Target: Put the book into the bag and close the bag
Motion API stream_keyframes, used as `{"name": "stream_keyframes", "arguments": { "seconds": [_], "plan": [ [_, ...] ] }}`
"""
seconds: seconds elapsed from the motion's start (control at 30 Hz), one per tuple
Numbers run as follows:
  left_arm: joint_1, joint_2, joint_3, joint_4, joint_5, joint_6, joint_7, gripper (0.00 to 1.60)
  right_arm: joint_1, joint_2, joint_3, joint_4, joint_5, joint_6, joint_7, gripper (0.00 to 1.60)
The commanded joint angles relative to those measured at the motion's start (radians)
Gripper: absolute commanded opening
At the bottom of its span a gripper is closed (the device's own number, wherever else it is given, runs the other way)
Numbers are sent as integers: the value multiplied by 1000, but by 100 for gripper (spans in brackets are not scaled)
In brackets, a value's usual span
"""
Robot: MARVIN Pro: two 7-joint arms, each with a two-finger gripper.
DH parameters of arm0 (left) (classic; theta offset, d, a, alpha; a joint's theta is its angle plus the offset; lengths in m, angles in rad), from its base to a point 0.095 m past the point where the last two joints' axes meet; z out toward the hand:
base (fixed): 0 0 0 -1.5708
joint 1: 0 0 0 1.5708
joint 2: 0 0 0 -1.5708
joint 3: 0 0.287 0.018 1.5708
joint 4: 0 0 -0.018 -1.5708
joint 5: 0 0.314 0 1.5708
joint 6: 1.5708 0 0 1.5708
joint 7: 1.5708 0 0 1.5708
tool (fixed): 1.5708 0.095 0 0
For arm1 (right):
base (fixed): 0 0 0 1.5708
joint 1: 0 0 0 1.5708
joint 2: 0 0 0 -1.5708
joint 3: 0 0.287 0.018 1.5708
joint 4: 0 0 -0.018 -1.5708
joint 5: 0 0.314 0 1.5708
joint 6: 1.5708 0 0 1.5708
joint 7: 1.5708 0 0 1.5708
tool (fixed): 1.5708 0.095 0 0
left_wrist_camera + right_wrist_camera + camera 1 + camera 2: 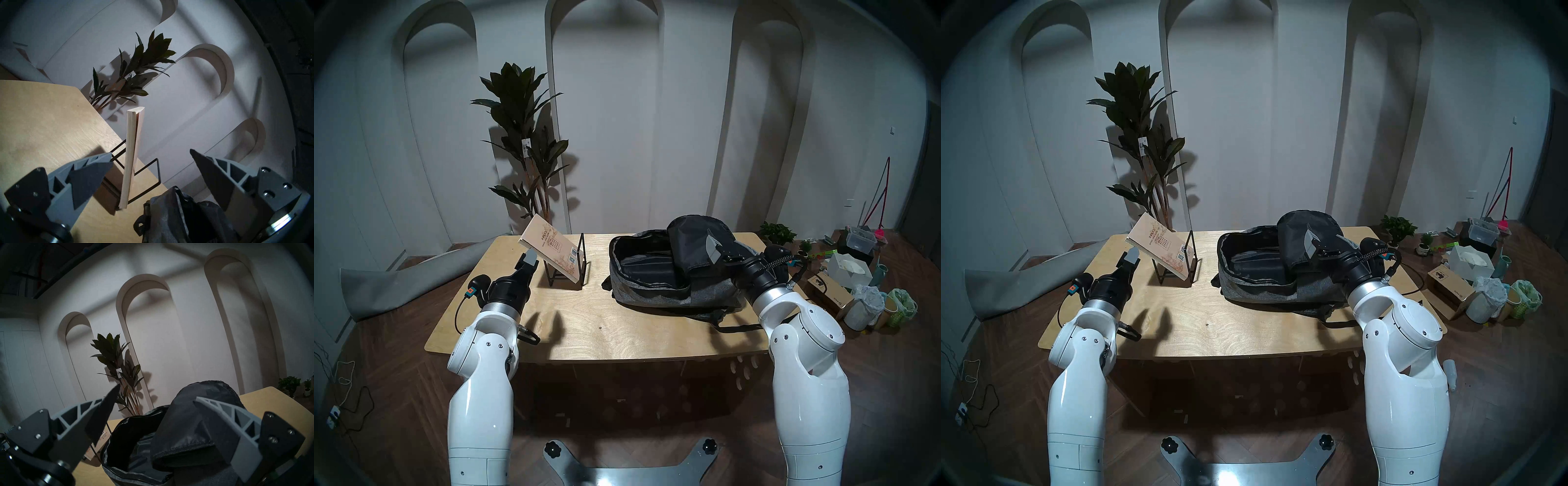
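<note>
Your left gripper (pixel 529 259) hangs over the worktop's left side in the head view, its fingers parted and holding nothing, just short of the book (pixel 551 253). That book leans tilted in the black wire stand (pixel 572 271) toward the far left corner of the table (pixel 602 325) (cover with its floral drawing facing you). Your right gripper (pixel 714 251) sits over the grey bag (pixel 653 288), which lies unzipped on the right half of the table with its black flap raised.

From your left wrist, both fingers (pixel 88 178) stand well apart, and the book (pixel 130 159) shows edge-on between them, farther off, untouched. A corner of the bag (pixel 169 218) lies below.

From your right wrist, the jaws are spread; one finger (pixel 226 422) hovers in front of the raised flap of the bag (pixel 186 422), the other stands clear (no pinch on the fabric).
</note>
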Motion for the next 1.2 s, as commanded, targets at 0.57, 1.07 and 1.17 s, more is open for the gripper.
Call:
{"name": "stream_keyframes", "arguments": {
  "seconds": [0.57, 1.07, 1.17],
  "plan": [
    [-269, 156, 80, 231, 44, -71, 36, 160, 68, -26, 23, -5, 46, 56, -37, 160],
    [-402, 185, 117, 408, 48, -103, 27, 160, 93, -32, 23, 5, 46, 56, -64, 160],
    [-427, 188, 124, 445, 48, -110, 23, 160, 96, -32, 23, 7, 43, 52, -71, 160]
  ]
}}
